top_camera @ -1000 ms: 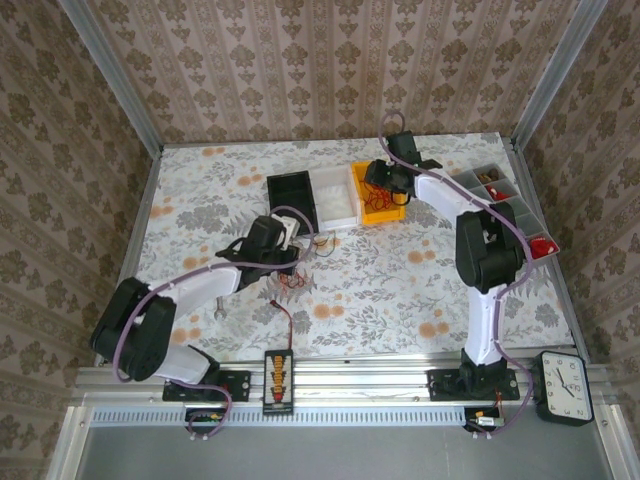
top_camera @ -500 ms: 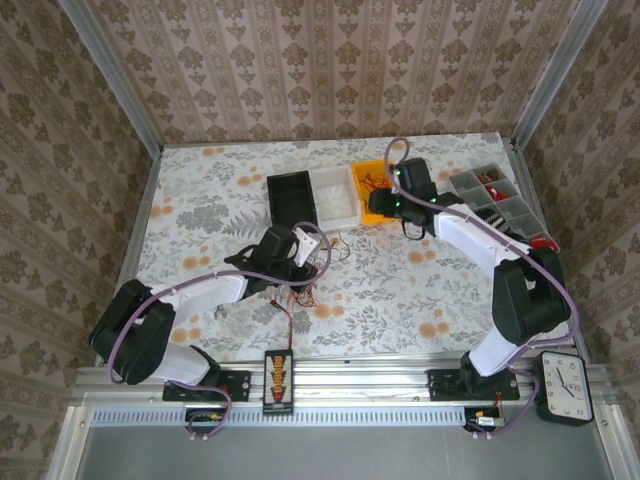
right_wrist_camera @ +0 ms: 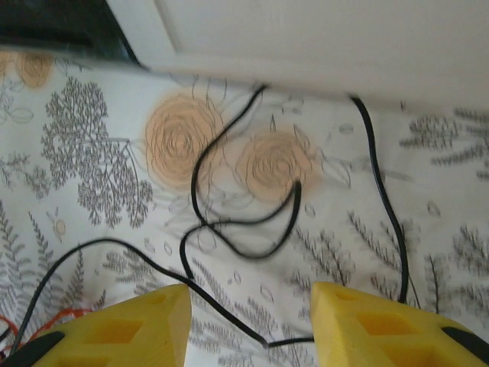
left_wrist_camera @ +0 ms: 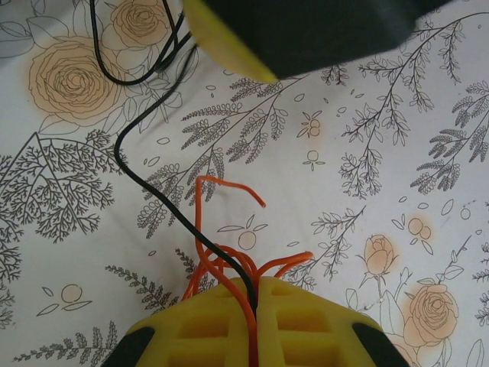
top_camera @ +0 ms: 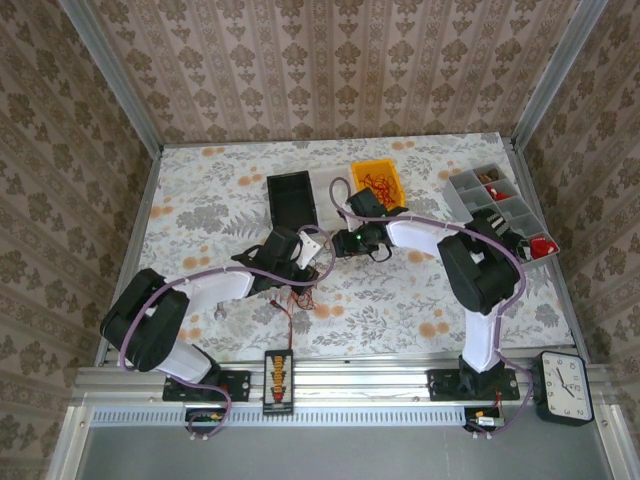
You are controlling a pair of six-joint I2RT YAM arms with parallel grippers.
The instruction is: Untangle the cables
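Floral tablecloth (top_camera: 420,290) lies beneath two arms mid-untangling: left gripper (left_wrist_camera: 256,297) pinches the cables (left_wrist_camera: 196,222) (orange and black strands) just 7 o'clock of table centre; right gripper (right_wrist_camera: 250,306), jaws apart at its 3 o'clock, probably must close on one black loop (right_wrist_camera: 194,183) and pull away.

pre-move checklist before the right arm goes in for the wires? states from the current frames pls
1. Left hand gripping the thin orange and black wires: ok, shut on them.
2. Right hand ready to pinch: ok, fingers apart, nothing clamped.
3. Loose black wire loop in front of the right hand: ok, lying on the floral tablecloth.
4. Clearance between the hands: cannot tell; they sit close together in the top view.
5. Wires separated: not ok, orange strands cross at the left hand.
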